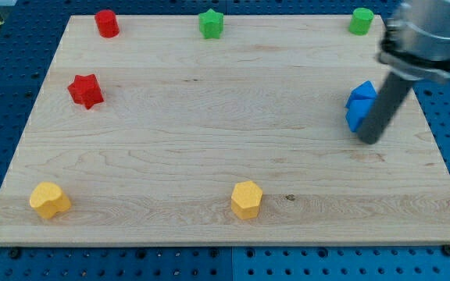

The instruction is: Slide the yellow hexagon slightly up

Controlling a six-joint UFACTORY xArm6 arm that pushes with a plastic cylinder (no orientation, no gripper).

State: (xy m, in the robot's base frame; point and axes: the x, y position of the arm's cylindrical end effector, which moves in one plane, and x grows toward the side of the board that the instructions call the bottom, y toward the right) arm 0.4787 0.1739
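Observation:
The yellow hexagon [247, 200] sits near the board's bottom edge, a little right of centre. My tip [369, 140] is at the view's right, just below and right of a blue block [360, 105], touching or almost touching it. The tip is far to the upper right of the yellow hexagon. The rod slants up to the arm at the top right corner.
Another yellow block [49, 200] lies at the bottom left. A red star [86, 90] is at the left and a red cylinder [106, 23] at the top left. A green star [211, 23] sits at top centre, a green cylinder [360, 21] at top right. The wooden board [209, 117] has blue surrounds.

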